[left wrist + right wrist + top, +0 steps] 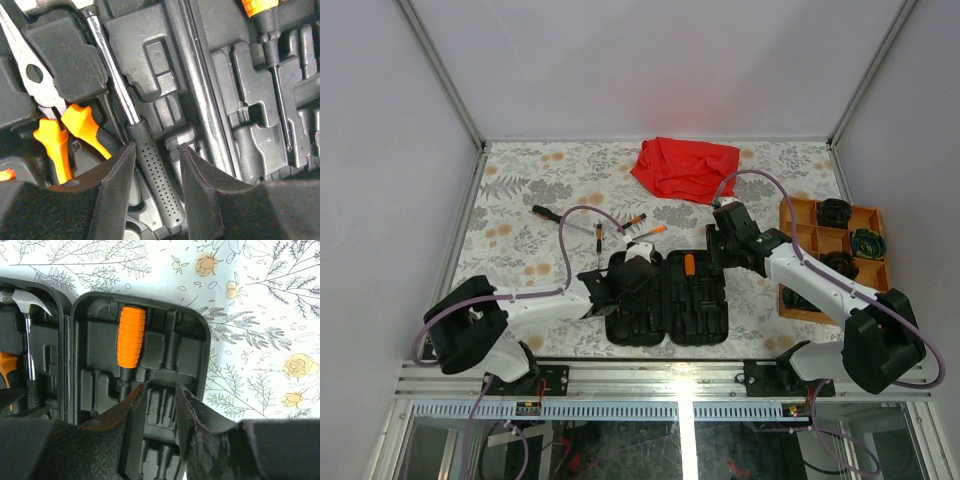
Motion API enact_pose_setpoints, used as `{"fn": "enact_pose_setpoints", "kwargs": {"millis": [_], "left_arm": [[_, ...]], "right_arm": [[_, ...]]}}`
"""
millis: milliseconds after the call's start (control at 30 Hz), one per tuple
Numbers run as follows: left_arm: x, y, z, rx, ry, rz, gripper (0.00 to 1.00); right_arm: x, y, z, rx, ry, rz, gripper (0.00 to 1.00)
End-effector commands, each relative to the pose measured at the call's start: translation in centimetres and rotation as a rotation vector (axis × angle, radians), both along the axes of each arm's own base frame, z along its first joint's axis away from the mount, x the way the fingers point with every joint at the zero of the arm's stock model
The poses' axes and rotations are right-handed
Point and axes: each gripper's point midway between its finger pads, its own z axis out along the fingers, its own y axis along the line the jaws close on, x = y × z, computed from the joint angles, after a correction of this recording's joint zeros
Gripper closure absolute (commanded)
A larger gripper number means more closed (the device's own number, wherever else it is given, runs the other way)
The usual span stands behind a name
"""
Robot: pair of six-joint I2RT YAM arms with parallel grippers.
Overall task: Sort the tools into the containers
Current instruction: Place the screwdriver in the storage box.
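On the flower-patterned table point(520, 190) right in front of the two arms, the black case point(700, 315) lies opened flat, both moulded halves facing up. Off to its right, near the table's edge, sits the orange tray point(800, 215) with its square compartments, several of them holding dark things I can't make out from here. A red cloth point(685, 168) is crumpled at the far side, well apart from everything else. The left gripper point(157, 146) hangs low over the left half of the case, its jaws parted and straddling the black dotted grip of the hammer point(155, 180), with a sliver of gap on either side, so it grips nothing. The hammer rests in its slot, and the pliers point(75, 125) lie just beside it with their orange handles toward the arm. The right gripper point(160, 386) hovers over the right half, jaws likewise released, with only bare case showing between them. Just past its fingertips an orange-handled screwdriver point(131, 335) sits in its recess. A few more loose screwdrivers point(560, 218) lie on the table beyond the case.
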Motion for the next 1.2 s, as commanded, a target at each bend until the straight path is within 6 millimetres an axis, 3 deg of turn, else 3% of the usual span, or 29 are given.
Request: {"fn": "enact_pose_setpoints", "kwargs": {"millis": [0,133,233,600,867,1167], "left_arm": [[0.0,2.4,0.7,0.084,-0.023,0.003,0.57],[0.7,-0.7,3.8,-0.016,-0.060,-0.060,0.50],[1.1,-2.4,4.7,-0.038,-0.062,-0.061,0.49],[0.9,-4.4,2.6,-0.043,-0.005,-0.064,0.49],[0.4,-3.8,-0.1,0.009,0.047,-0.052,0.54],[0.0,-3.6,-1.9,0.027,0.092,-0.021,0.72]], "right_arm": [[0.0,0.3,1.1,0.038,-0.030,0.018,0.63],[0.1,0.5,1.3,0.053,-0.036,0.016,0.63],[0.1,0.7,1.2,0.063,-0.033,0.016,0.63],[-0.4,0.5,0.8,0.056,-0.018,0.020,0.62],[-0.9,0.7,0.0,0.049,0.030,0.042,0.61],[-2.2,2.5,-0.9,0.132,0.089,0.081,0.65]]}}
